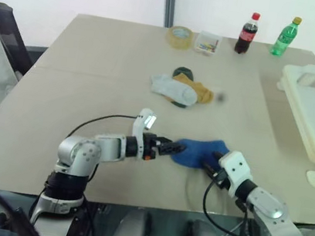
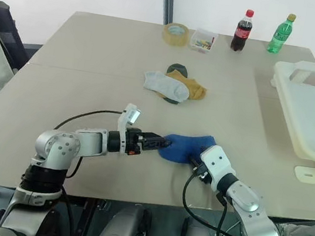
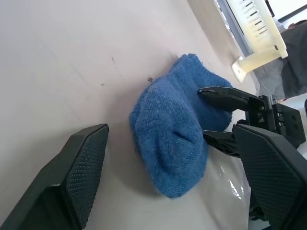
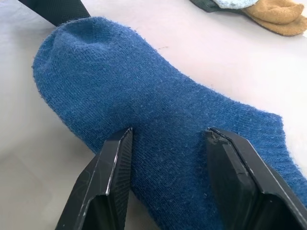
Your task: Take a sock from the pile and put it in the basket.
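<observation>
Sock (image 1: 201, 152), near table's (image 1: 91, 84) front edge: being straddled by half-open right gripper (image 4: 168, 139), left gripper (image 3: 168, 158) wide; slippage being risked if only fabric's top is pinched.

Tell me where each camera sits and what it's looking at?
Left eye view: on the head, looking down over the table; both arms show, the left hand and right hand at the blue sock.
Right eye view: beside it, same scene, with the basket at the right.
Left wrist view: on the left wrist, looking along its open fingers at the sock.
Right wrist view: on the right wrist, its fingers pressed on the sock.
Shared: all four show the blue sock.
</observation>
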`<state>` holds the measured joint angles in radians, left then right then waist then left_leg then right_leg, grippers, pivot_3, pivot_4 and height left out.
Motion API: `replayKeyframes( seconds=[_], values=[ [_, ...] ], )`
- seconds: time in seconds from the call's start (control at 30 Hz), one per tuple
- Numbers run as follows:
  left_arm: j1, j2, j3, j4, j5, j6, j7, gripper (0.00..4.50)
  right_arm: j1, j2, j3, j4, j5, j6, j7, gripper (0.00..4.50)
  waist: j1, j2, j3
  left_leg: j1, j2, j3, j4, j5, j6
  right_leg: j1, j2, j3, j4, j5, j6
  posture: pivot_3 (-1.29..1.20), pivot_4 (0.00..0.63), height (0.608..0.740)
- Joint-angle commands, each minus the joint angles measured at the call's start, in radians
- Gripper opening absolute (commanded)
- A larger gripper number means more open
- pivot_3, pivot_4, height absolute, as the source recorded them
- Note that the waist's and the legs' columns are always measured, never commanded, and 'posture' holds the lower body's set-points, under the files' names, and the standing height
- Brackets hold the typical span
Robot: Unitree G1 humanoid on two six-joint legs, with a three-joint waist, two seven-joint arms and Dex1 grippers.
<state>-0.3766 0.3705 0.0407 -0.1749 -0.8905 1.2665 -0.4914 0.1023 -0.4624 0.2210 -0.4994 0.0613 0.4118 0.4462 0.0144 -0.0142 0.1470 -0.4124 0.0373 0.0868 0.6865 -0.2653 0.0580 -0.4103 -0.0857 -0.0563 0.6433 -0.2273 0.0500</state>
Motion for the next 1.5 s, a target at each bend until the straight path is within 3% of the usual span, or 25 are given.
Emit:
replayKeyframes(
  seconds=[0.03, 0.33, 0.5, 0.8, 1.07, 1.27, 1.5],
  values=[
    [0.049, 0.005, -0.071, 0.005, -0.046, 0.13, -0.04, 4.43, -0.001, -0.007, -0.007, 0.005, -0.022, 0.008, -0.003, 2.41, -0.001, 0.0, -0.001, 0.0, 0.0, 0.0, 0.0, 0.0, 0.0, 0.0, 0.0, 0.0, 0.0, 0.0, 0.0, 0.0, 0.15, 0.735],
    [-0.001, -0.149, 0.086, 0.115, -0.152, 0.196, 0.002, 4.43, 0.005, -0.001, -0.022, -0.002, -0.028, 0.015, -0.01, 2.41, 0.0, 0.0, -0.002, 0.0, 0.0, 0.0, 0.0, 0.0, 0.0, 0.0, 0.0, 0.0, 0.0, 0.0, 0.0, 0.0, 0.15, 0.735],
    [-0.073, -0.258, 0.239, 0.193, -0.307, 0.218, 0.034, 4.43, -0.004, -0.006, -0.037, 0.005, -0.032, 0.019, -0.016, 2.41, 0.0, -0.001, -0.001, -0.001, 0.0, -0.001, 0.001, 0.0, 0.0, 0.0, 0.0, 0.0, 0.0, 0.0, 0.001, 0.0, 0.15, 0.735],
    [-0.114, -0.309, 0.216, 0.245, -0.315, 0.228, 0.065, 4.43, -0.002, -0.02, -0.121, -0.085, 0.025, 0.091, 0.001, 2.41, 0.0, -0.002, 0.0, -0.002, -0.001, -0.001, 0.001, 0.0, 0.0, -0.001, 0.0, 0.0, 0.0, 0.002, 0.004, 0.0, 0.15, 0.735],
    [-0.147, -0.331, 0.213, 0.295, -0.287, 0.195, 0.078, 4.43, -0.037, -0.067, -0.211, -0.198, 0.111, 0.234, 0.035, 2.41, 0.0, -0.002, 0.0, -0.002, -0.001, -0.001, 0.001, 0.0, 0.001, -0.001, 0.0, 0.0, 0.0, 0.002, 0.003, 0.0, 0.15, 0.735],
    [-0.13, -0.226, 0.258, 0.256, -0.291, 0.188, 0.074, 4.43, -0.047, -0.063, -0.169, -0.178, 0.094, 0.233, 0.016, 2.41, -0.006, -0.002, 0.0, -0.002, 0.0, -0.001, 0.0, 0.0, 0.001, -0.002, 0.001, 0.0, 0.0, 0.0, -0.001, 0.0, 0.15, 0.735],
    [-0.077, -0.162, 0.202, 0.206, -0.236, 0.165, 0.067, 4.43, -0.064, -0.04, -0.127, -0.106, 0.061, 0.194, -0.005, 2.41, 0.0, -0.002, 0.001, -0.003, -0.001, -0.001, 0.0, 0.0, 0.001, -0.001, 0.0, -0.001, -0.001, 0.0, -0.001, 0.0, 0.15, 0.735]
  ],
)
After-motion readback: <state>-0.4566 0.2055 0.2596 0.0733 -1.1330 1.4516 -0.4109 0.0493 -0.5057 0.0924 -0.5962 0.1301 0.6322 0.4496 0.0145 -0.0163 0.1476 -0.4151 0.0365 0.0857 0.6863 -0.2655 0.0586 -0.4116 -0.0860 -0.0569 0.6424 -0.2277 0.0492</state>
